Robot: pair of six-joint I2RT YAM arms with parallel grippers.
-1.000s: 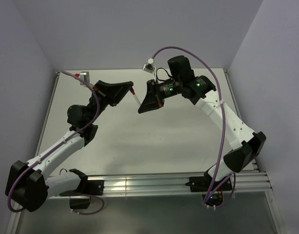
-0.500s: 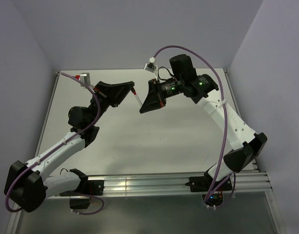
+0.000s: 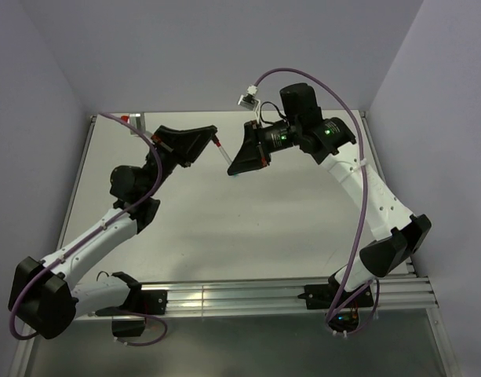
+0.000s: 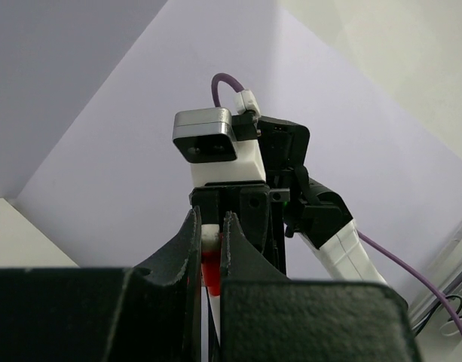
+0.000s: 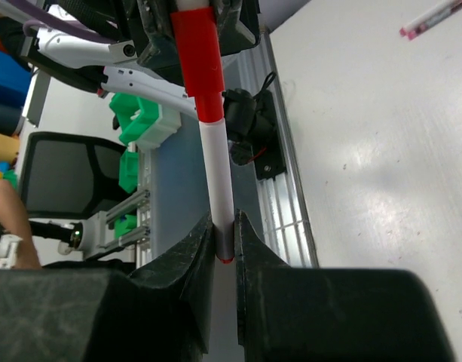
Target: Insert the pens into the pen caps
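Thin white plastic pen (image 5: 217, 173) and red plastic cap (image 5: 197, 60) joined in mid-air.
The right pincer (image 5: 224, 234) is shut on the pen's near end; beyond it the left pincer (image 4: 210, 230) grips the cap. Farther off, to the right pincer's right, another thin red-tipped white pen (image 5: 434, 16) lies on the pale bench (image 5: 351, 151).

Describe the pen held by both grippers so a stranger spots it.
Look above the table, toward its far edge. The white pen with a red cap bridges the left gripper and right gripper in mid-air; the other pen lies flat on the table.
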